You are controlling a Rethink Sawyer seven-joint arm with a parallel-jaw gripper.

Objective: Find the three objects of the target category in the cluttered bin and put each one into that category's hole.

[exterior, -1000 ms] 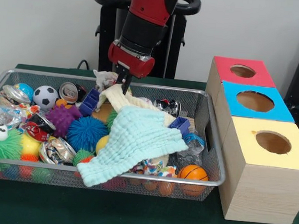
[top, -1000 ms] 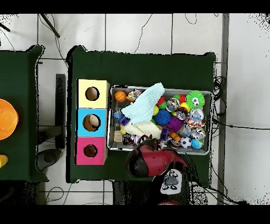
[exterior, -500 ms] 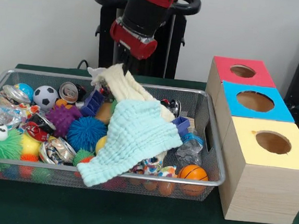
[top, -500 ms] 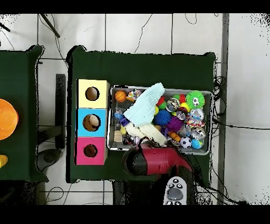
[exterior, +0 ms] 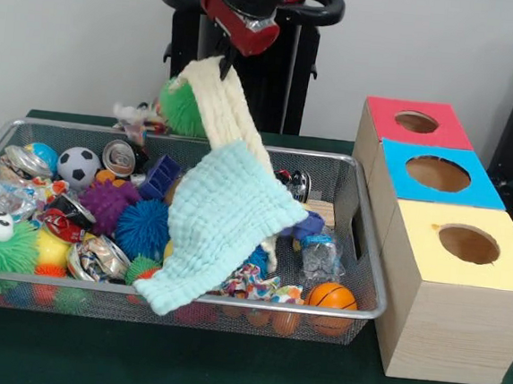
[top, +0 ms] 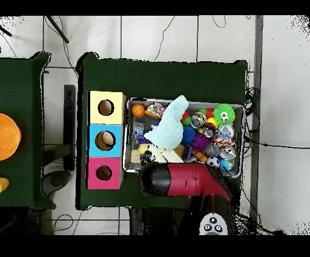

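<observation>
We are holding the cream cloth (exterior: 230,109) pinched in the gripper (exterior: 223,61) above the wire bin (exterior: 359,255); the mint cloth (exterior: 222,220) is clinging beneath and risking snagging.

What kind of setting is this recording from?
Probably a robotics lab test station: a green-covered table on a tiled floor with loose cables, a wire bin of mixed toys, and three colour-topped sorting boxes.

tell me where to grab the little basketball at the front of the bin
Take the basketball across its middle, coming straight down from above. It is round, so any pair of opposite sides would likely do, but it sits against the bin's front rim in the corner nearest the yellow box, with a crushed bottle behind, so sideways approaches look blocked.
</observation>
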